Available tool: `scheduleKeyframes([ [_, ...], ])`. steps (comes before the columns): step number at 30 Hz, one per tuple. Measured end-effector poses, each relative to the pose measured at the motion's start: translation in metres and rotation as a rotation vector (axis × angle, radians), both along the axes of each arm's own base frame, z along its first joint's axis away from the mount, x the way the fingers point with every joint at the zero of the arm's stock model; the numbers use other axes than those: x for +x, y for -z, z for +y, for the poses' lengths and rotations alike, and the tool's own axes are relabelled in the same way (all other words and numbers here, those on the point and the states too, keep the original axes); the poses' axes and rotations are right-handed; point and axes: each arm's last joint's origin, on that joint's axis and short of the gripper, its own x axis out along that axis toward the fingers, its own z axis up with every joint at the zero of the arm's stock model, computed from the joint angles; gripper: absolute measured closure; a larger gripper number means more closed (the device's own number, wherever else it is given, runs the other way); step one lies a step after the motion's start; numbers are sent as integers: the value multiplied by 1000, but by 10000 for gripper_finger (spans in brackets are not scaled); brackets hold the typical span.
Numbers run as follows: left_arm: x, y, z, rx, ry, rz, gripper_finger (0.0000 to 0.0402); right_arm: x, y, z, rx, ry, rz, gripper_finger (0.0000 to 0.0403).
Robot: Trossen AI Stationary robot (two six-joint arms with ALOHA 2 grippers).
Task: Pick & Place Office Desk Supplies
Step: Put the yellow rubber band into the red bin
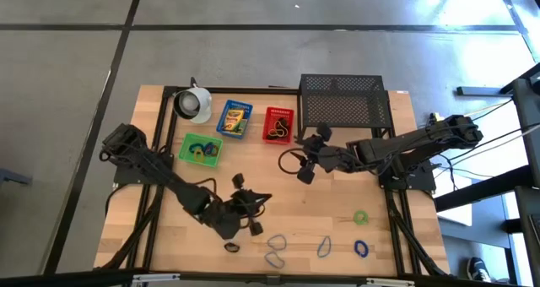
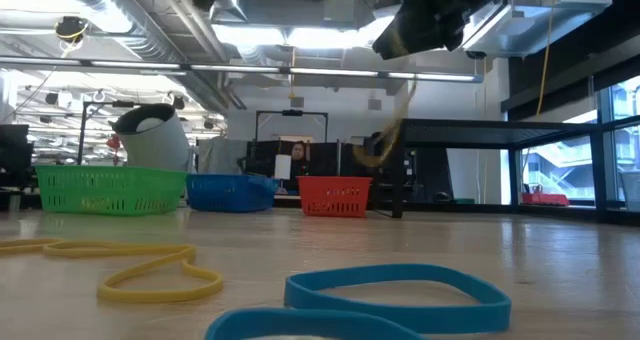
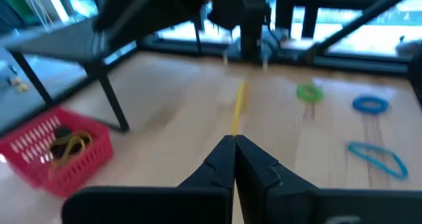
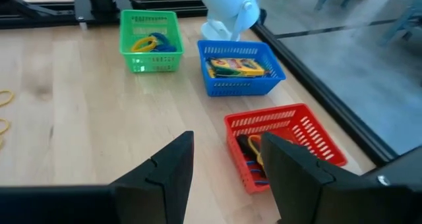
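— Where is the right end effector (image 1: 302,160)?

— Just in front of the red basket (image 1: 278,124), near the middle of the desk (image 1: 337,228). Its fingers (image 4: 173,165) are spread, and nothing dangles from it.

— And the left end effector (image 3: 234,145)?

— Clenched with a yellow rubber band between its fingers, above the front part of the desk.

— What lies near it?

— A dark clip (image 1: 232,247) and a blue loop (image 1: 275,246) lie just beside it by the front edge. More blue bands (image 1: 361,248) and a green one (image 1: 360,216) sit toward the front right corner.

— The crayon boxes?

— One lies in the blue basket (image 4: 239,69), next to the green basket (image 4: 150,41), which holds bands.
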Motion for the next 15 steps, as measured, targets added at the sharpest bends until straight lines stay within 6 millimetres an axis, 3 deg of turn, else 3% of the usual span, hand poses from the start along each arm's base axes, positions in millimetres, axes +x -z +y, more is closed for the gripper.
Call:
scheduleKeyframes([
  [15, -4, -27, -13, 182, -147, -147, 399, -1, -1, 3, -26, 24, -9, 225],
])
